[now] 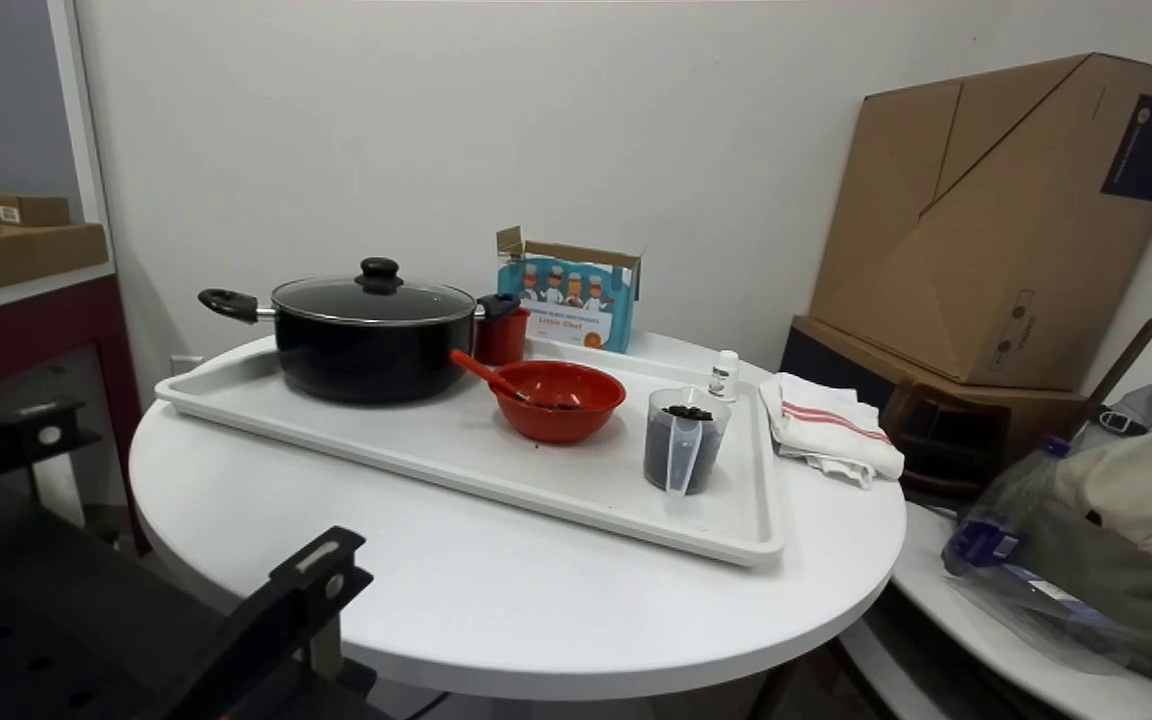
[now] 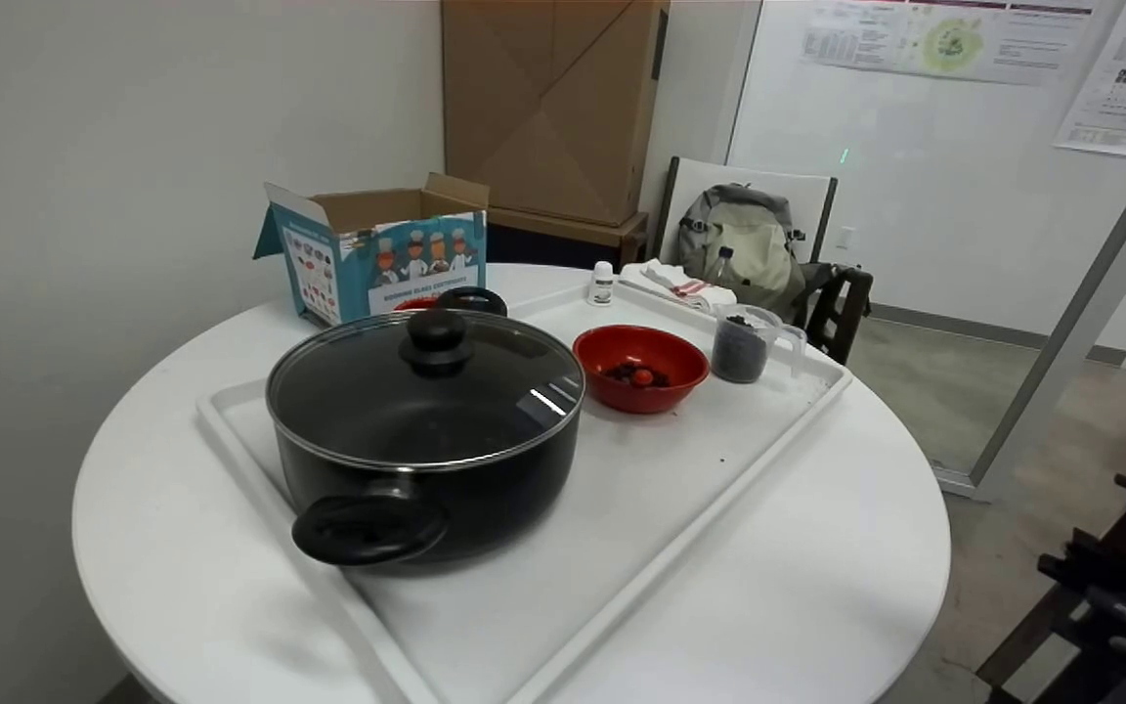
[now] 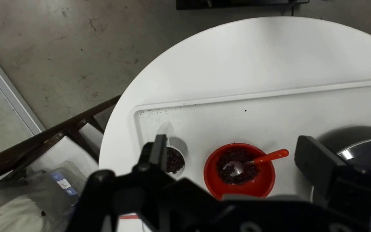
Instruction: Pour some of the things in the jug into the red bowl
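Observation:
The jug (image 1: 686, 450) is a clear plastic cup with a handle, filled with dark beans. It stands upright on the tray in both exterior views (image 2: 741, 354). In the wrist view the jug (image 3: 180, 171) is partly hidden behind a finger. The red bowl (image 1: 558, 425) stands beside it, also seen in an exterior view (image 2: 643, 397). The bowl (image 3: 264, 182) holds dark beans and a spoon with a red handle (image 3: 271, 156). My gripper (image 3: 233, 151) is open and empty, above the bowl in the wrist view. It does not show in either exterior view.
A large black lidded pot (image 1: 376, 350) stands on the white tray (image 1: 416, 440). A red cup (image 1: 503, 338) and a blue cardboard box (image 1: 576, 305) are behind it. A small white bottle (image 1: 724, 376) and a folded towel (image 1: 831, 425) are near the jug. The table (image 1: 496, 590) is round.

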You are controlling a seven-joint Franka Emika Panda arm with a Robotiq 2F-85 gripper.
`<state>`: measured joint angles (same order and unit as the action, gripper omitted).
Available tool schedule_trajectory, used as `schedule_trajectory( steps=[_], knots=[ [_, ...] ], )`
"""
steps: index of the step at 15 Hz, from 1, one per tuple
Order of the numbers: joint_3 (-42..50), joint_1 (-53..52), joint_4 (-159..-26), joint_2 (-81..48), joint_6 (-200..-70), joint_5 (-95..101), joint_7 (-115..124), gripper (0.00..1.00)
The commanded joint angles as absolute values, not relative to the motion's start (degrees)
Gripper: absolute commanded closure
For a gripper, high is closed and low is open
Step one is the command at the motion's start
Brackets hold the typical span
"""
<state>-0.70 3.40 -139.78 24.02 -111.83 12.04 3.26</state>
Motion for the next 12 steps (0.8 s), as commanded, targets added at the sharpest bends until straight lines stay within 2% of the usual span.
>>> schedule_trajectory(
  steps=[1,6,12],
  knots=[
    [-0.6,3.0,-139.7,23.8,-111.7,12.1,3.4,0.0],
    [0.1,3.5,-139.2,21.0,-110.9,12.3,2.8,0.0],
    [9.2,7.2,-134.7,11.1,-114.3,11.1,-9.0,0.0]
  ],
)
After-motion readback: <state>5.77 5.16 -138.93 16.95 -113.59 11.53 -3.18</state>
